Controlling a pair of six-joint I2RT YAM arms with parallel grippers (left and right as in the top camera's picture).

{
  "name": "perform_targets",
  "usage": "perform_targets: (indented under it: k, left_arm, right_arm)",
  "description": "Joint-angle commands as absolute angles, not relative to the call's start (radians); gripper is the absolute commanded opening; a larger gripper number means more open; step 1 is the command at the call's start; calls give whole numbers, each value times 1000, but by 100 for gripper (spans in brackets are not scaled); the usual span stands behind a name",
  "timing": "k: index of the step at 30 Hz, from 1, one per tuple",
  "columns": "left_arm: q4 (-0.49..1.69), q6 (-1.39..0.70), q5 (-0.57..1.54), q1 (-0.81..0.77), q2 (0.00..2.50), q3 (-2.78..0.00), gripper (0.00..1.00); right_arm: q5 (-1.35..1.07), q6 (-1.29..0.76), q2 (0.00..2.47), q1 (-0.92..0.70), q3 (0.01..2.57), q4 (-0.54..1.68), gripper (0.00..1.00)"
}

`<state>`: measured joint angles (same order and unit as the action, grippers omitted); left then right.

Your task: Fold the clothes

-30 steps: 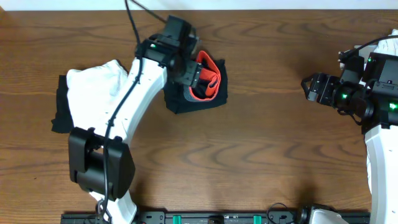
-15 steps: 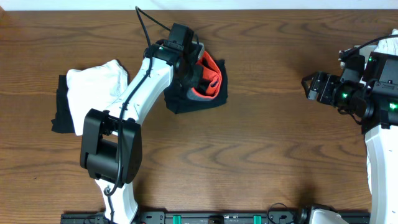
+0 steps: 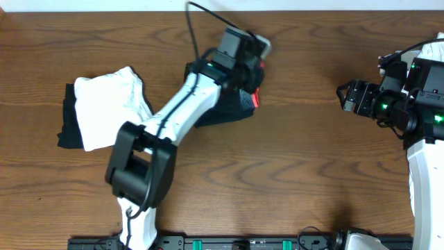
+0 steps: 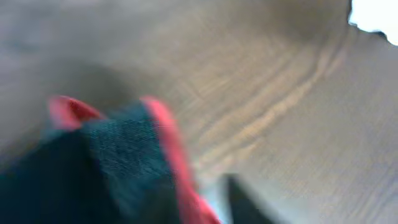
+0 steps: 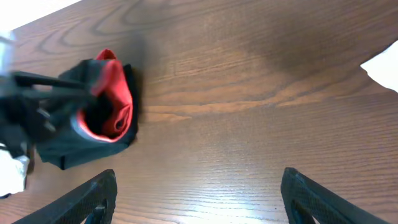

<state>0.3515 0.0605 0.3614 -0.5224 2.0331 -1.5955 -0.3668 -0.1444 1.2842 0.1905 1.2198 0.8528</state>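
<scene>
The black trousers lie bunched at the table's upper middle, their red waistband showing at the right edge. My left gripper hovers right over that edge. The left wrist view is blurred: black cloth with a red band runs down beside one dark finger, and I cannot make out whether the jaws hold it. A white garment lies on another black one at the left. My right gripper stands open over bare wood at the right, its fingers wide apart.
The table is brown wood. The left arm stretches diagonally from the front edge across the white garment's right side. The right wrist view shows the trousers at its far left.
The left arm has swung right and farther back, carrying its gripper from the trousers' middle to their right edge. Less of the red waistband shows from above. The right arm has not moved.
</scene>
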Motion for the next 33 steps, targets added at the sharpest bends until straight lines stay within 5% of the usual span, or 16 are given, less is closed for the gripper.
perform_targets:
  k: [1, 3, 9, 19, 33]
  left_arm:
    - [385, 78, 372, -531, 2081, -1602, 64]
    - [407, 77, 338, -528, 2072, -1603, 75]
    - [529, 73, 229, -485, 1963, -1609, 87]
    - [688, -39, 124, -324, 1963, -1604, 86]
    - [646, -266, 549, -60, 2152, -1604, 95]
  right_arm:
    - [-371, -133, 1274, 202, 1224, 861, 83]
    - [-371, -133, 1274, 203, 1224, 865, 83]
    - [-371, -133, 1274, 202, 1224, 868, 83]
    - [-372, -133, 1274, 202, 1224, 876, 83]
    - [-374, -133, 1274, 202, 1224, 920, 85]
